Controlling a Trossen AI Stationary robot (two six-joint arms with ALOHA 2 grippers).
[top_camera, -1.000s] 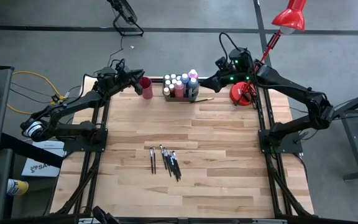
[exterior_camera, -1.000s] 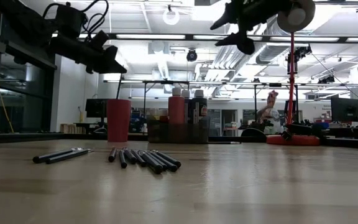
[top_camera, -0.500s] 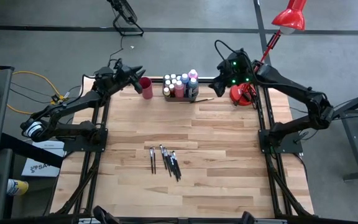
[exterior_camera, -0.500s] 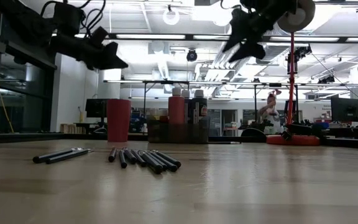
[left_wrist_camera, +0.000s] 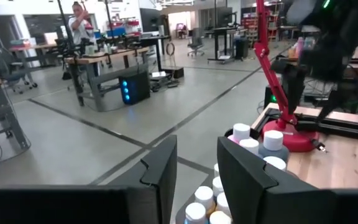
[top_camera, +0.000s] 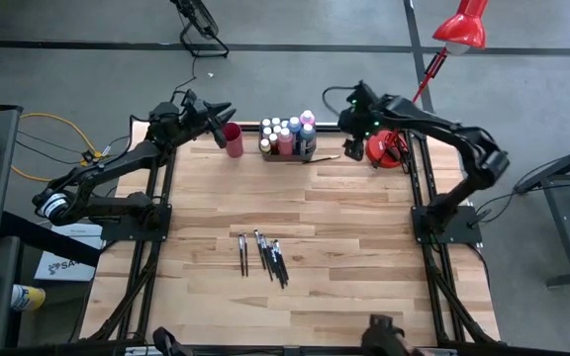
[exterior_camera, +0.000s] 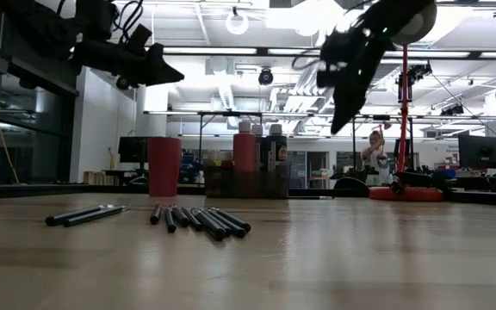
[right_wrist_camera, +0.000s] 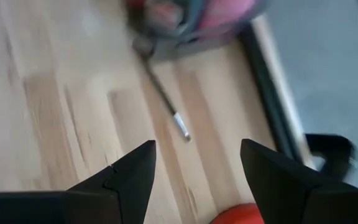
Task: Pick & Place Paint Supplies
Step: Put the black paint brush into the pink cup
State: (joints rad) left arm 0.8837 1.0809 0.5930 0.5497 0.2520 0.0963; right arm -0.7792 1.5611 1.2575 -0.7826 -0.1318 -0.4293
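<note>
Bottles (top_camera: 285, 133) fill the tray (top_camera: 287, 155) at the desk's far edge — brushes (top_camera: 265, 255) lie mid-desk; both grippers, left (top_camera: 221, 110) and right (top_camera: 353, 151), hover released, holding nothing.

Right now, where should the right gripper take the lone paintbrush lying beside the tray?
Probably mid-handle, from straight above. The lone paintbrush lies flat on the table, apart from the tray, with bare wood either side. The right gripper hangs open near it.

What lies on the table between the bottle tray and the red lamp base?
In the high view, a single paintbrush lies on bare wood between the bottle tray and the red lamp base, under the right gripper.
</note>
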